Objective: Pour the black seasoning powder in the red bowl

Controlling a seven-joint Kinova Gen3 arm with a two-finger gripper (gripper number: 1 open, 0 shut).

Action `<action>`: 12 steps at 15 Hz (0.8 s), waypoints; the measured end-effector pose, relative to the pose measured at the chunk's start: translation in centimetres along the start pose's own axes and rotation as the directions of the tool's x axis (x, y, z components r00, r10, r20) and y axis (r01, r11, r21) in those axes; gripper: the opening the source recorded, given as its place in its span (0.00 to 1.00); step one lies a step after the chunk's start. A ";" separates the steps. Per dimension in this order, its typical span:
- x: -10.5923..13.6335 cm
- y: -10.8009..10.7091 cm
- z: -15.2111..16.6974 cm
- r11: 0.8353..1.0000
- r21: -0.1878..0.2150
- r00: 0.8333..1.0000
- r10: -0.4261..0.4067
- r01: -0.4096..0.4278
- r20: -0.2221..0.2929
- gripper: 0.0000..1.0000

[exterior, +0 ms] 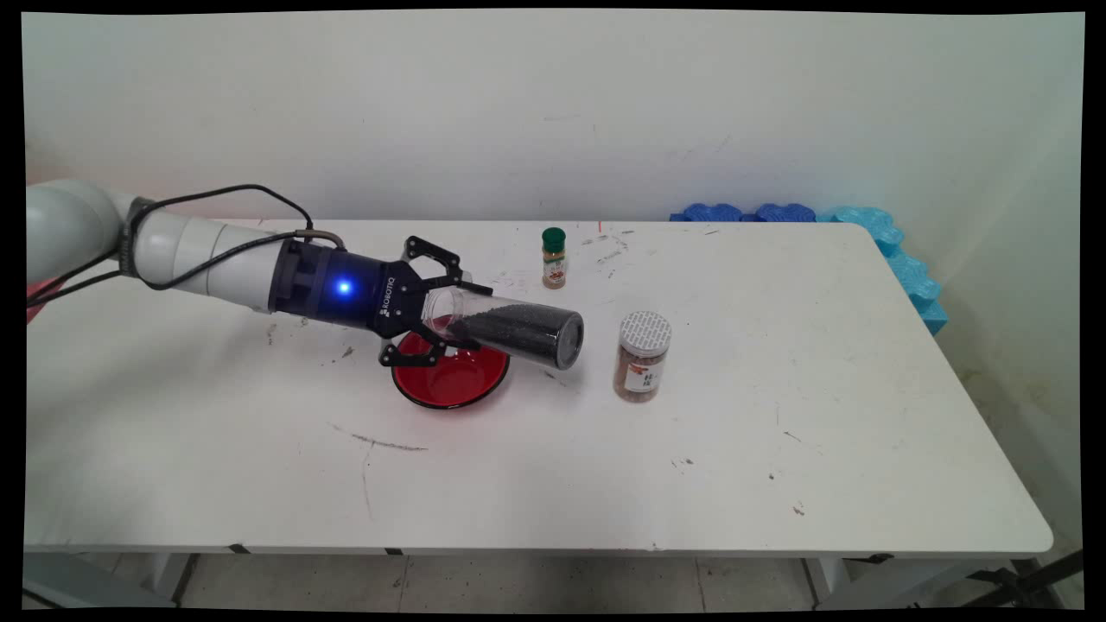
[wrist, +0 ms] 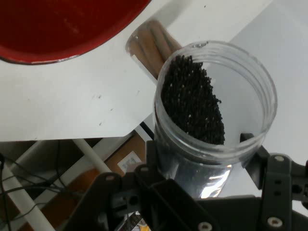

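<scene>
The gripper (exterior: 429, 308) has its fingers (wrist: 250, 144) clamped on the open end of a clear jar of black seeds (exterior: 510, 326), held almost on its side above the tabletop (exterior: 778, 432). A red bowl (exterior: 454, 380) sits below the jar. Near its closed end stands a white-lidded spice jar (exterior: 642, 356), and a small green-capped bottle (exterior: 554, 257) stands farther back.
</scene>
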 end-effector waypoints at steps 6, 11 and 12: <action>0.1 -0.4 0.2 0.997 -0.020 0.997 -0.071 0.071 0.006 0.00; 0.2 -0.5 0.2 0.994 -0.032 0.995 -0.104 0.104 0.009 0.00; 0.2 -0.5 0.3 0.994 -0.034 0.994 -0.108 0.108 0.009 0.00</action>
